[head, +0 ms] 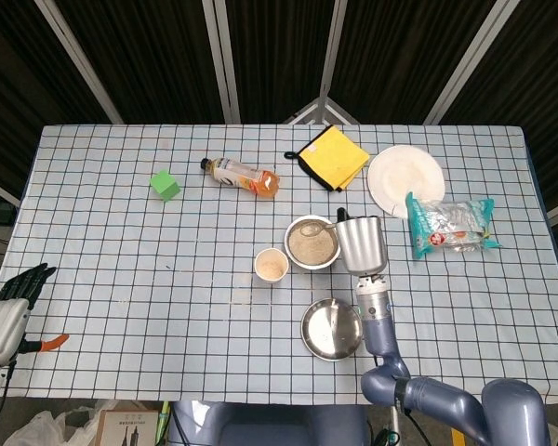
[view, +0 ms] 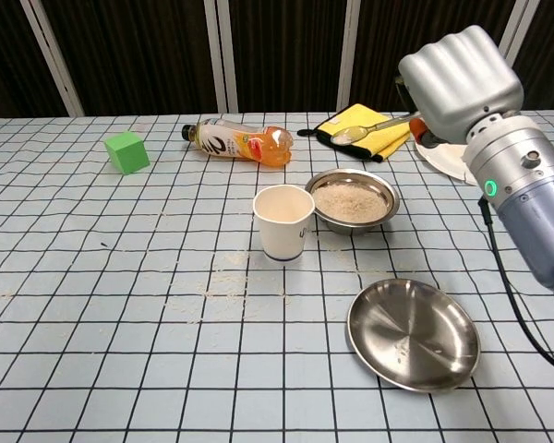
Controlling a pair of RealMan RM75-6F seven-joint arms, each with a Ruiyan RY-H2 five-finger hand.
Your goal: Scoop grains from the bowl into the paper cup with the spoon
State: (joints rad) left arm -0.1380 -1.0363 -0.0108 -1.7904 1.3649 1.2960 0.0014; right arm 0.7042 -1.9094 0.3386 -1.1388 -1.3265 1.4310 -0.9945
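Note:
My right hand (view: 462,83) (head: 359,243) grips a metal spoon (view: 365,131) and holds it in the air above the steel bowl of grains (view: 353,199) (head: 312,242). The spoon's bowl points left and carries grains. A white paper cup (view: 283,221) (head: 272,266), with grains inside, stands just left of the bowl. My left hand (head: 14,311) hangs at the table's near left corner, away from everything, its dark fingers spread and holding nothing.
An empty steel plate (view: 413,334) lies near the front. Behind stand a juice bottle (view: 236,144), a green cube (view: 126,151), a yellow cloth (view: 366,127), a white plate (head: 405,179) and a snack bag (head: 449,224). Spilled grains (view: 223,281) dot the cloth by the cup.

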